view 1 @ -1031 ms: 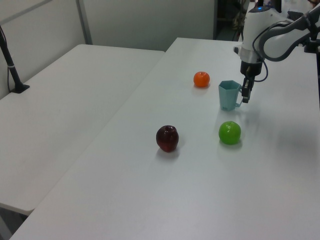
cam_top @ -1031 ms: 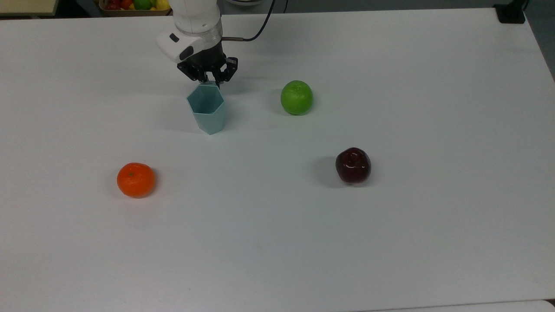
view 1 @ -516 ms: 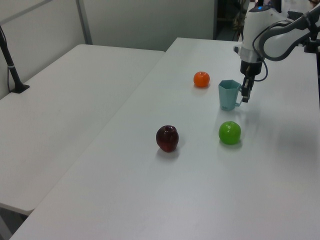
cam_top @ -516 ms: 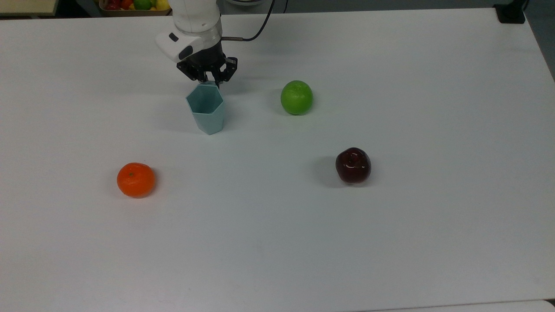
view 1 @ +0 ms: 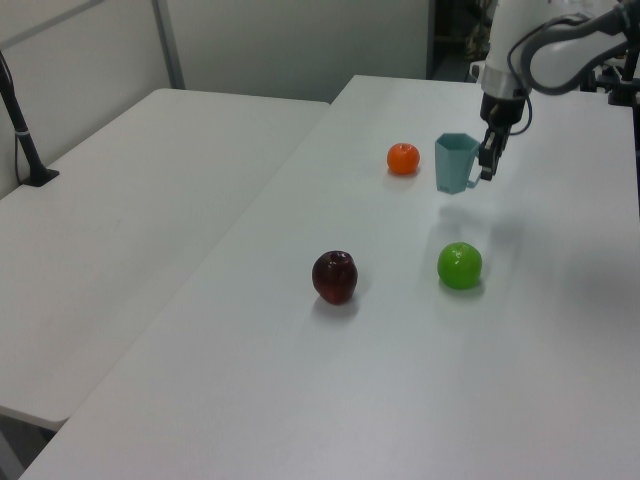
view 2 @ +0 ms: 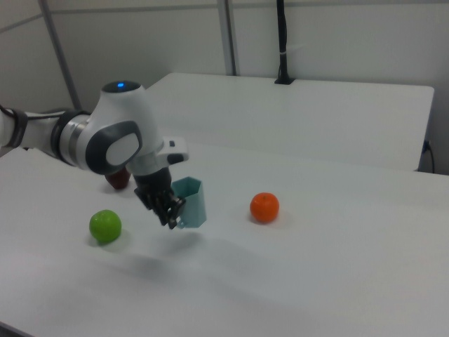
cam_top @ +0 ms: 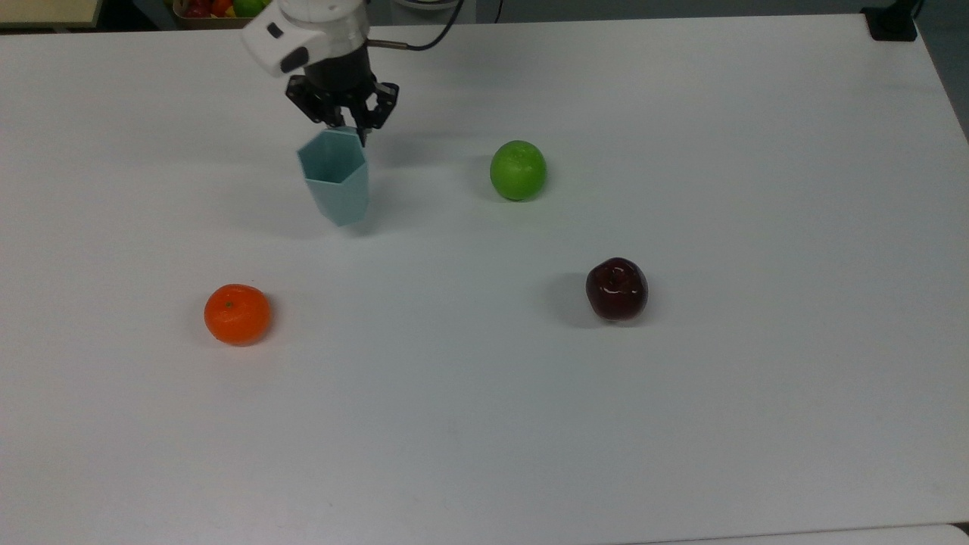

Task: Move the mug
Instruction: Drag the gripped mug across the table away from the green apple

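Hanging clear of the white table [cam_top: 681,454], the pale teal faceted hexagonal mug [cam_top: 335,178] looked light, rigid and slick (1 thin handle tab clenched by the black two-finger gripper [cam_top: 344,125]).

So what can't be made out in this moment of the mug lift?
- The mug's handle: in the top view the gripper covers it.
- The dark red apple: in the right view the arm hides most of it.
- The box of fruit: cut off by the top view's upper edge.
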Controlling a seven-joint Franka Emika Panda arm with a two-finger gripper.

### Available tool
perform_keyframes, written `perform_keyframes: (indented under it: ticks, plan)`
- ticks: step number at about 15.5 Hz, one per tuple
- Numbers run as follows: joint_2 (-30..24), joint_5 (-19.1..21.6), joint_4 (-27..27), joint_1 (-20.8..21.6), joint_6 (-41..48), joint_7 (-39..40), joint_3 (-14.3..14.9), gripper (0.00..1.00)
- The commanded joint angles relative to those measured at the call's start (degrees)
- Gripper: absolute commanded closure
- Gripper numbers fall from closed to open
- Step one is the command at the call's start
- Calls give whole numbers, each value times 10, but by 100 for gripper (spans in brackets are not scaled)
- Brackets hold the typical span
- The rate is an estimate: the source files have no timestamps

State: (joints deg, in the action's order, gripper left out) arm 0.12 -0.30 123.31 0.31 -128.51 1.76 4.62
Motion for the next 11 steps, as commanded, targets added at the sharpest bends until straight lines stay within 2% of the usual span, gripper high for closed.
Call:
perform_keyframes:
  ticks: [1,6,11]
  plan:
    - [12,-19,-53,-39,29,0,2,92]
    - [59,-24,-130,-108,54,50,3,92]
    - [144,-30,-191,-164,48,91,6,92]
